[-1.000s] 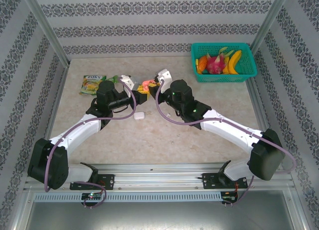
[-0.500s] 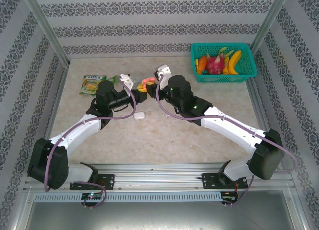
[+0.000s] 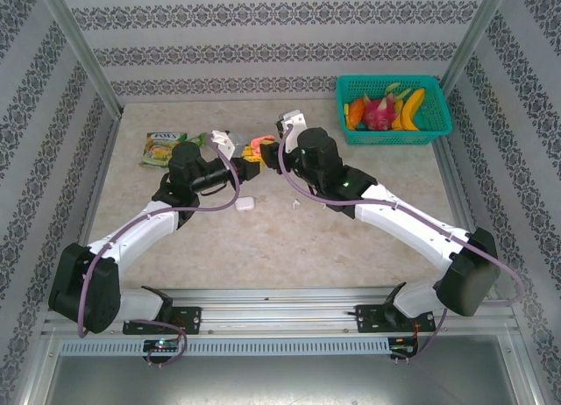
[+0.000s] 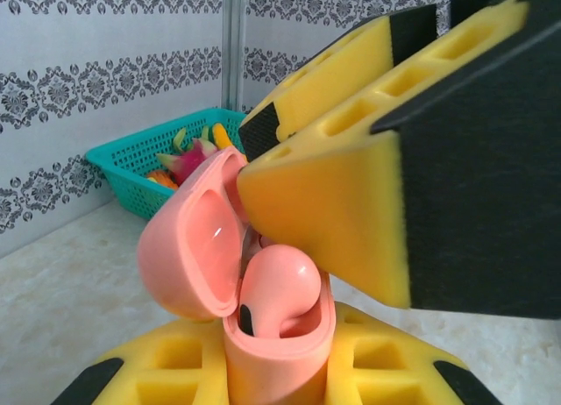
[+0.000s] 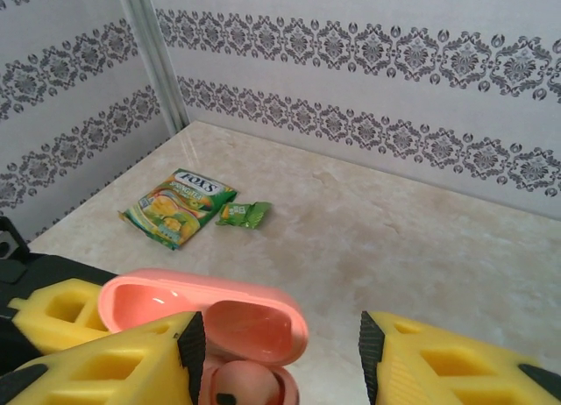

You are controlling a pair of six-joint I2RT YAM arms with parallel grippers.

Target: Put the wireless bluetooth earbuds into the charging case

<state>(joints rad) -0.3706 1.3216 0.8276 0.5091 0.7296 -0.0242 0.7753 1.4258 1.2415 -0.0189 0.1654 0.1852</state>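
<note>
Case: salmon-pink throughout, with a glossy lid interior. The earbud in it was the same pink, with a small black spot low on its body. Left hand and right hand showed yellow faces backed in black. Arms were white with black joints; cables purple. Desk: beige, faintly marbled. Walls: white with bands of dark grey damask. Basket: teal, holding yellow, orange and magenta fruit. Packet: green and yellow. Wrapper: green. Second case: white.
</note>
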